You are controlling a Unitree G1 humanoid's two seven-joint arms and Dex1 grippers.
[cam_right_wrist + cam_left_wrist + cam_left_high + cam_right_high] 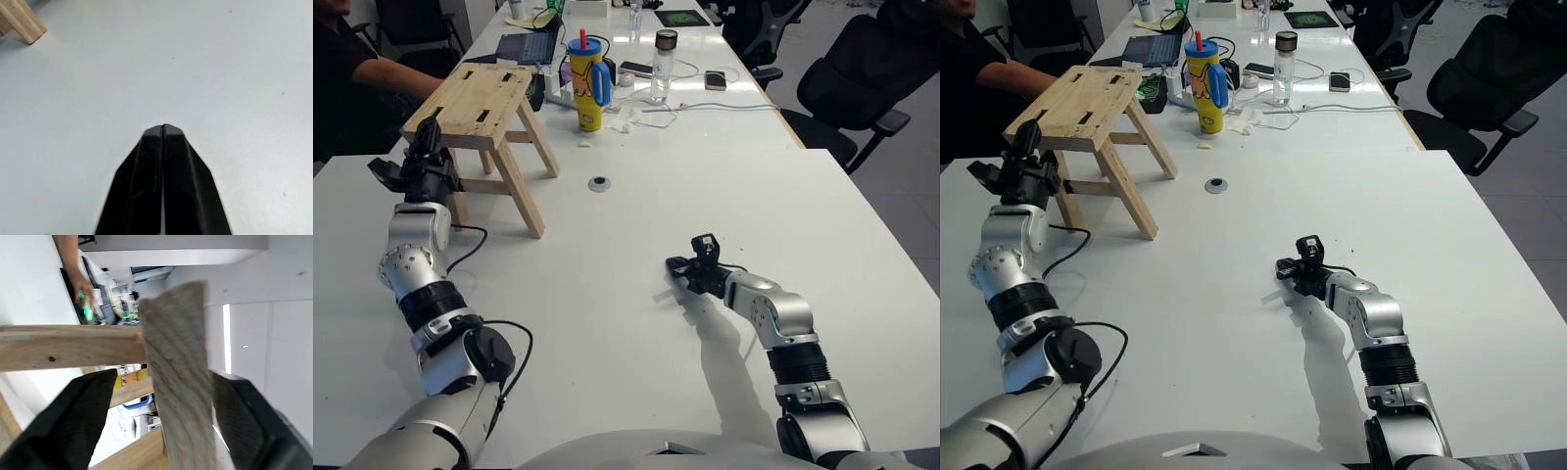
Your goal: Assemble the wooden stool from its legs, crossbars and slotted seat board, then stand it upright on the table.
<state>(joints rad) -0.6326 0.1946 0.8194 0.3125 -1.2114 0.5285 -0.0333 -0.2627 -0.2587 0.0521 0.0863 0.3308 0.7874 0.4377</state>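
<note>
The wooden stool [481, 96] stands upright at the table's back left, its slotted seat board on top and its legs splayed. My left gripper [413, 152] is open at the stool's near left corner. In the left wrist view its fingers [85, 418] straddle the edge of the seat board, with a gap showing on one side. My right gripper [677, 266] lies low over the bare table near the middle, shut with nothing between its fingers [163, 147]. A stool foot [22, 22] shows far ahead of it.
Behind the stool stand a yellow cup with a blue handle [587, 86], a clear bottle [663, 67], a laptop [529, 44] and a phone [715, 80]. A small round black grommet [598, 183] sits mid-table. A person's arm [386, 76] rests at the back left.
</note>
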